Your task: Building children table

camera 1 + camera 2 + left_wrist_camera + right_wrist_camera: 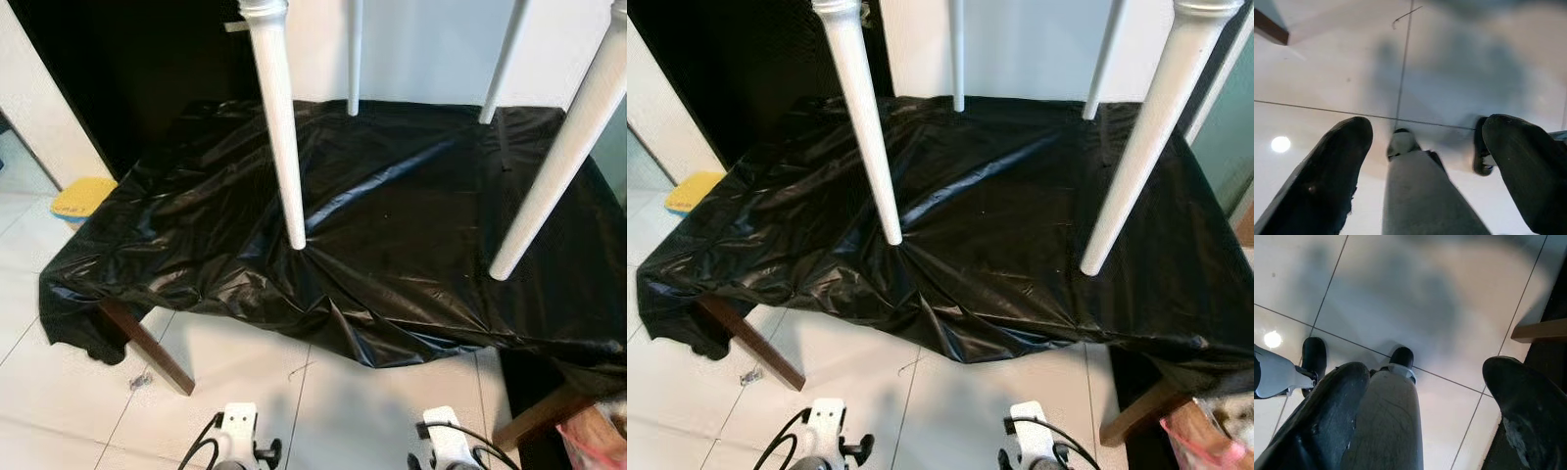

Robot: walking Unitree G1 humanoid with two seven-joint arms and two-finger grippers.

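Nearest the head camera, both arms are seen moving over the tiled floor [323, 392], well short of the work. In the wrist views the left gripper [1422, 147] and the right gripper [1425, 382] are each shown with the two black fingers spread wide and nothing held between them, only floor and the robot's own legs beyond.

The children's table [279, 117] is found standing upright on the black plastic sheet [392, 225], its four white turned legs planted on it: two near legs close to the sheet's front edge, two far legs [355, 59] at the back by the pale wall. Its top lies above the frame. The sheet is dimpled where the near left leg presses in, so weight is judged to be borne there.

The sheet is draped over a low platform with dark wooden legs [147, 343], presumably to guard the surface during assembly. Left of the sheet, a yellow item [83, 199] lies on the floor.

With all four legs fitted, the build is judged nearly complete.
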